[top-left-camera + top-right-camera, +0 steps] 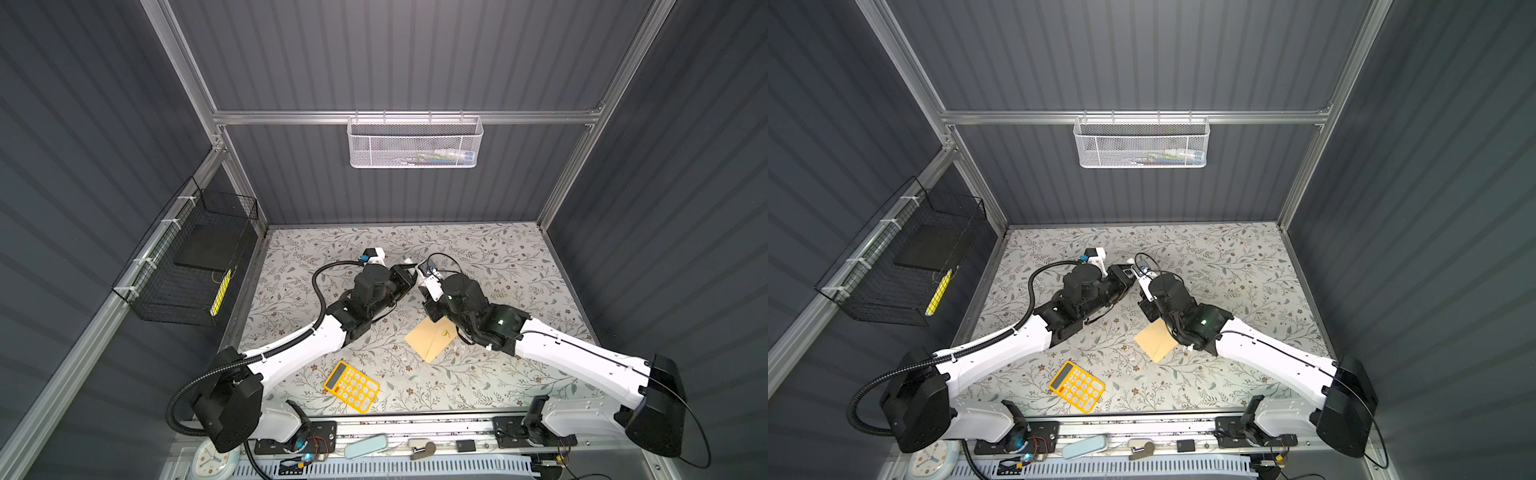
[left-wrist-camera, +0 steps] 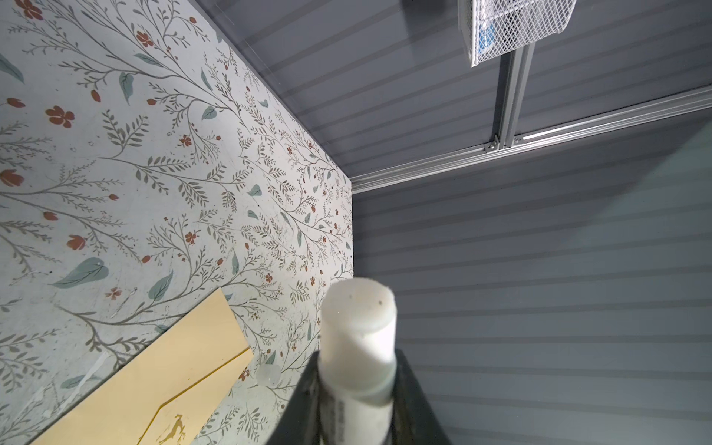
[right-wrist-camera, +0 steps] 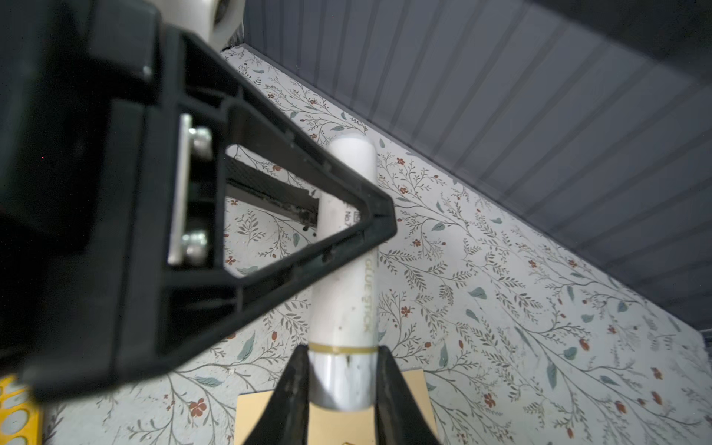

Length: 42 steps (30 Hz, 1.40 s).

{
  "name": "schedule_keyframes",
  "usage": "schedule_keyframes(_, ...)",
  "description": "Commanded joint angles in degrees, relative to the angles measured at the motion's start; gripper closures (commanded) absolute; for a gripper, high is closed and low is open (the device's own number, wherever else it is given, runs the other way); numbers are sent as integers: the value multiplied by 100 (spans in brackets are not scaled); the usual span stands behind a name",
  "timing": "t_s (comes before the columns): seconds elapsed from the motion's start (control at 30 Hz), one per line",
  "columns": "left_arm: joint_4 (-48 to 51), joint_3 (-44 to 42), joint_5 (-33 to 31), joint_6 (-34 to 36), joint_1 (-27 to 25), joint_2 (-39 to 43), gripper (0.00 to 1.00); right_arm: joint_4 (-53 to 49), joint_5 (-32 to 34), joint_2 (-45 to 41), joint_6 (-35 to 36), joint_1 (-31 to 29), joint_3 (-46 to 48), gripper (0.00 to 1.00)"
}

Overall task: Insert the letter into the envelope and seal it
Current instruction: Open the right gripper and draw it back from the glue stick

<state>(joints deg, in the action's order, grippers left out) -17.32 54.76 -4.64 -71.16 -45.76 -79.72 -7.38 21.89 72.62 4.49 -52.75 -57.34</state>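
Envelope (image 1: 430, 340) long axis diagonal (end under right arm (image 1: 490, 320)); left tool (image 2: 356, 393), right tool (image 3: 343, 385) clamp glue stick (image 3: 345, 300).

In both top views light falls from overhead onto the pale floral counter (image 1: 498, 266), bright and even with only soft shadows under the arms (image 1: 299, 349), while the grey walls (image 1: 374, 62) are dim and the wide lens splays the frame rails (image 1: 403, 117) outward toward the edges. In the left wrist view the glue stick (image 2: 356, 331) and the left claw (image 2: 356, 389) sit too near the lens and blur, and a pale wash of light lies across one wall. In the right wrist view the left claw looms black and unfocused, the counter's print behind it sharp.
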Motion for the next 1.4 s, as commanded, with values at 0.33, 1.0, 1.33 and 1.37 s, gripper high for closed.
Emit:
schedule_keyframes(0.33,-332,124,-101,-42,7,185,100,378,143,-70,520,-315,304,68)
schedule_keyframes(1.0,-1855,-746,-298,108,22,451,100,476,-1210,-2867,-2208,76,1614,1)
schedule_keyframes(1.33,-3575,-1038,-5,537,14,170,100,558,-3504,-3078,-4850,1488,1362,1)
schedule_keyframes(1.37,-3691,-1035,12,533,18,125,100,604,-3521,-3081,-4966,1530,1357,1)
